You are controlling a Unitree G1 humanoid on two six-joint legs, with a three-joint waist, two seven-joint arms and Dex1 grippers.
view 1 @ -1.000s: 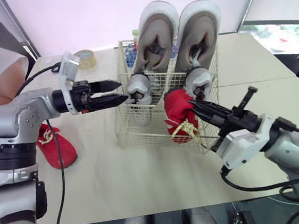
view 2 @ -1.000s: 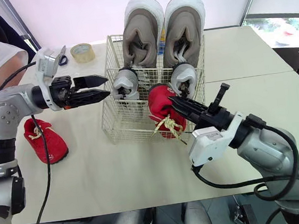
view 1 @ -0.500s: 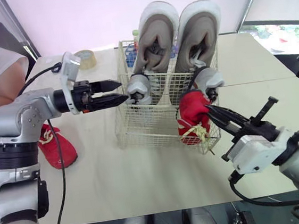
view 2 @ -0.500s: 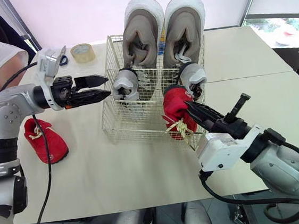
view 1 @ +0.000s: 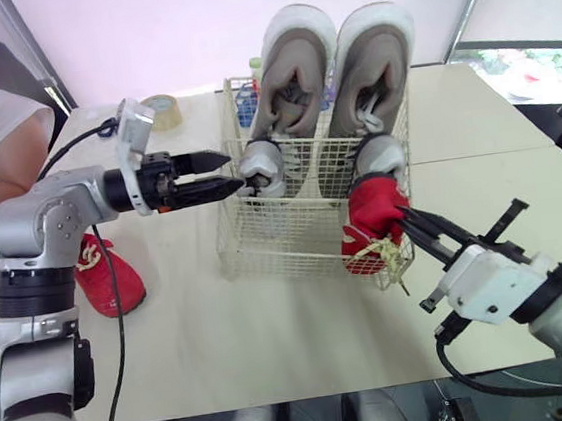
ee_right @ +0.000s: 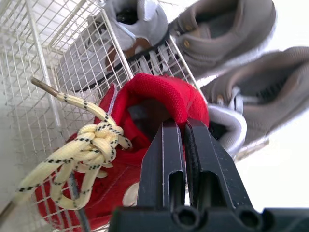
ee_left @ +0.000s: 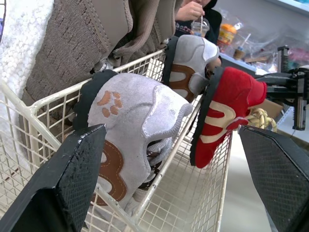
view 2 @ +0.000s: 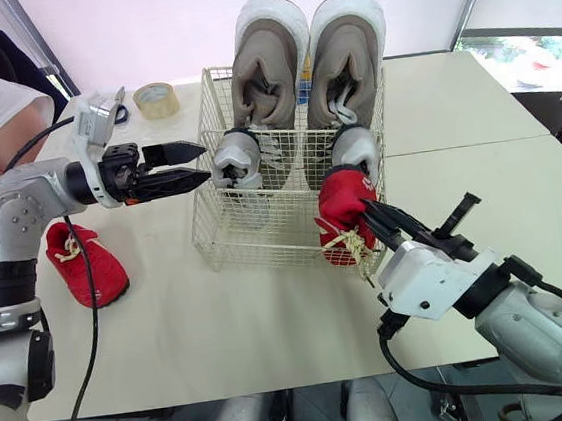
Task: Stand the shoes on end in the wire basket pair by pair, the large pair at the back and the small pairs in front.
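Right claw (view 1: 400,216) is pinched tight on the heel collar of a red shoe (view 1: 371,223), heel up and toe down, right at the front right corner of the wire basket (view 1: 284,242). A heel grip makes sense: the shoe hangs toe-first, ready to stand on end.

At the back, the large grey-brown pair (view 1: 291,64) is up on end, soles to the rear. In front of it stand two small grey shoes, one on the left (view 1: 259,164) and one on the right (view 1: 380,152). That leaves the front row for the red pair, and its mate (view 1: 107,274) lies out on the bench (view 1: 274,337), well apart from the basket on the robot's left.

Left claw (view 1: 232,170) is spread wide, tips just beside the basket's left wall at the left grey shoe. It grips nothing; my read is that it stands guard to steady that shoe or the basket.

The head views leave the right claw's grip vague. The right wrist view settles it: both fingers (ee_right: 166,150) sandwich the red collar, with the knotted cream lace (ee_right: 91,140) dangling. The left wrist view adds brown paw prints on the grey shoe (ee_left: 130,125) and cream stripes on the red one (ee_left: 224,113). Whether the red toe is inside the mesh, I can't tell.
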